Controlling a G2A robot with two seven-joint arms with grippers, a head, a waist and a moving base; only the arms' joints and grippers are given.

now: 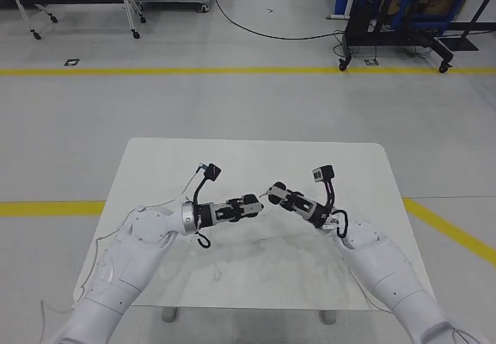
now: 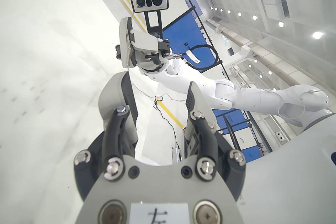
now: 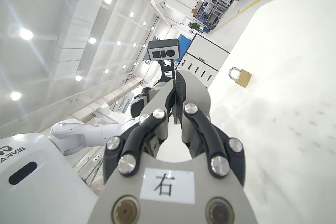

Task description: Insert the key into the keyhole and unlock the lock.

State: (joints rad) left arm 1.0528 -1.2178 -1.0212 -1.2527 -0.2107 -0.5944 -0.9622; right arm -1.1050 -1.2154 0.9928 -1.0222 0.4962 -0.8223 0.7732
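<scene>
Lock (image 3: 242,79): brass padlock with a silver shackle; it lies flat on the white counter (image 1: 230,159), near the counter's edge. It is past the tips of the right pincer and apart from them.
Left arm: comes in from the counter's left side and ends above the counter's middle.
Left pincer (image 2: 159,80): fingers half open with nothing between them. It points at the other pincer, which is just beside it.
Right pincer (image 3: 175,78): fingers pressed together, dark pads meeting. A small silver key is pinched between them. In the top view it sits over the counter's middle, tip to tip with the left pincer.
Right arm: comes in from the counter's right side, angled toward the centre.
</scene>
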